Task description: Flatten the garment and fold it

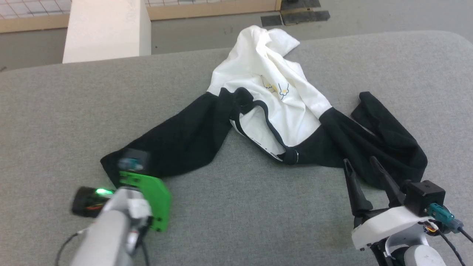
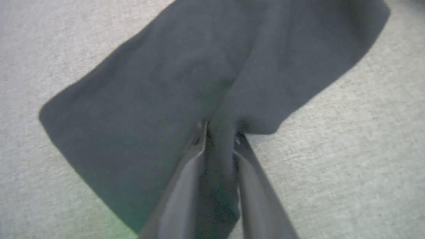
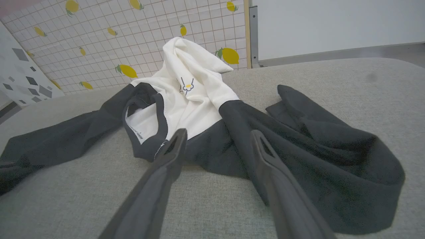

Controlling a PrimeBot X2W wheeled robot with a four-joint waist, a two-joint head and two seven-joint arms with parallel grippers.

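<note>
Lab-like test room: grey padded table [image 1: 236,229], lemon-print tile backdrop [image 3: 99,39].

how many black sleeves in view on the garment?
2. The left sleeve stretches toward the robot's left, its end pinched in the left end effector. The right sleeve lies crumpled at the right, by the open right end effector.

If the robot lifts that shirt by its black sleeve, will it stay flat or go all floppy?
Probably floppy: the T-shirt lies crumpled in soft folds. It looks thin, so likely light. Its sleeve bunches up in the left gripper, so it probably won't slip out.
</note>
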